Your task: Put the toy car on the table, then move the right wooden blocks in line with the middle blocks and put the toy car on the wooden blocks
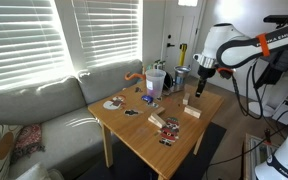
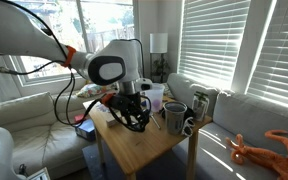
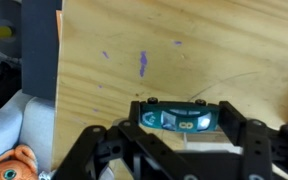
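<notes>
In the wrist view the toy car (image 3: 176, 119), small, dark and teal-tinted, sits crosswise between my black fingers (image 3: 227, 118). My gripper (image 3: 176, 121) is shut on it, above the light-wood table (image 3: 134, 60). A pale piece (image 3: 201, 144) shows just under the car. In an exterior view the gripper (image 1: 201, 80) hangs over the table's far right part (image 1: 209, 100), above a pale wooden block (image 1: 192, 111). More pale blocks (image 1: 156, 121) lie mid-table. In an exterior view the gripper (image 2: 132, 108) is low over the table (image 2: 159, 150); the car is too small to make out there.
Cups (image 1: 155, 82) stand at the table's back and an orange toy lies on the sofa. Red-and-white striped pieces (image 1: 169, 136) lie near the front edge. Mugs (image 2: 176, 117) sit close to the gripper. A grey sofa (image 1: 34, 105) flanks the table, and the window blinds (image 1: 44, 35) are behind.
</notes>
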